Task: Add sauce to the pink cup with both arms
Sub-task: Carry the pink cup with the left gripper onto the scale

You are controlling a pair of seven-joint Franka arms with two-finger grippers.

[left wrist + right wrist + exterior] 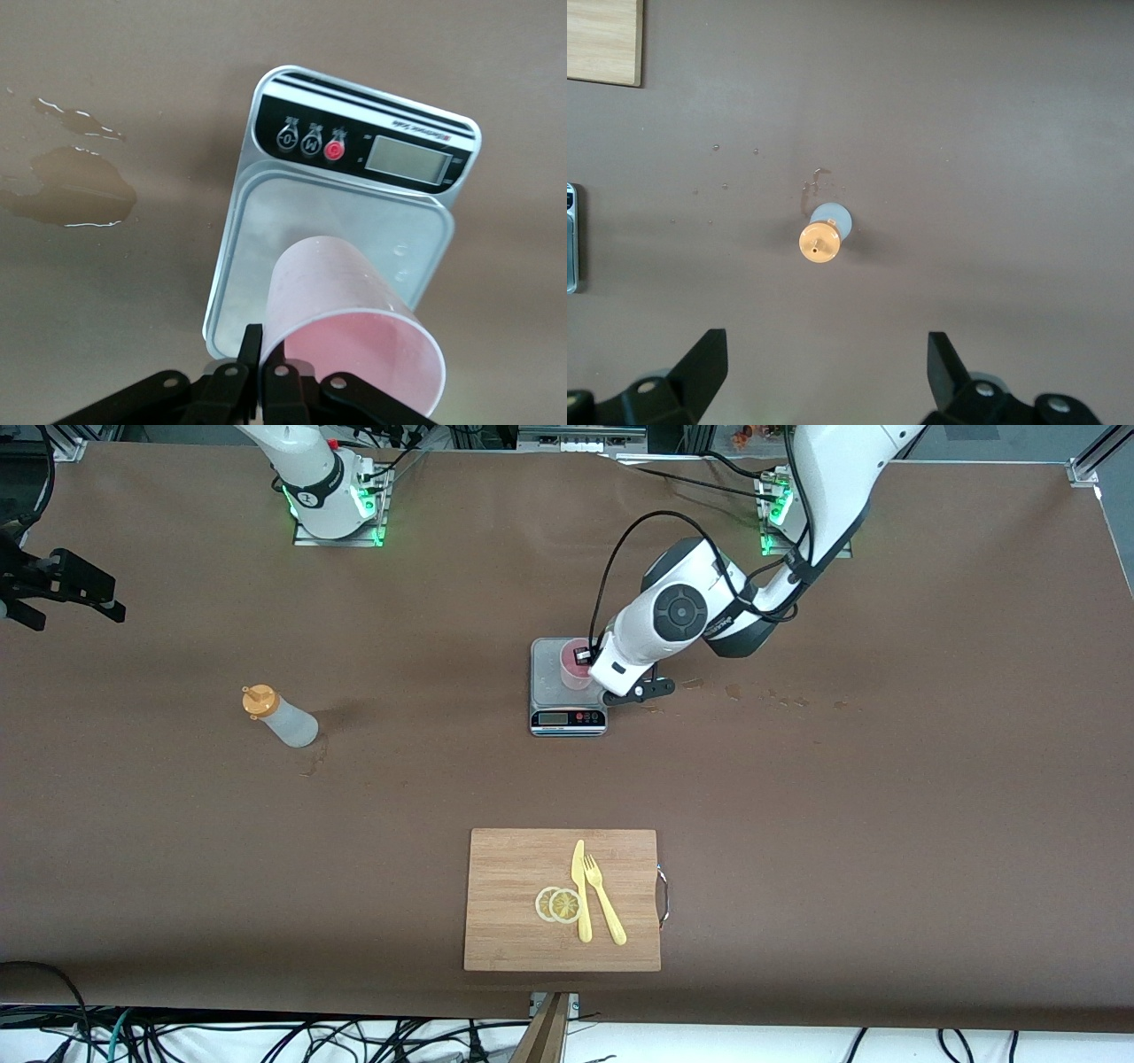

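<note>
The pink cup (572,666) stands on the grey scale (567,717). My left gripper (586,657) is shut on the cup's rim, one finger inside the wall and one outside. In the left wrist view the cup (354,328) rises from the scale's plate (292,212), with the left gripper (263,341) pinching its wall. The sauce bottle (282,717) stands upright on the table toward the right arm's end, orange cap on top. My right gripper (102,602) hangs open and empty high above that end. In its wrist view the right gripper (828,350) looks down on the sauce bottle (822,235).
A wooden cutting board (514,903) lies nearer to the front camera than the scale, carrying two lemon slices (558,904), a yellow knife (580,890) and a fork (604,899). Small wet spills (735,691) mark the table beside the scale; one spill (75,186) shows in the left wrist view.
</note>
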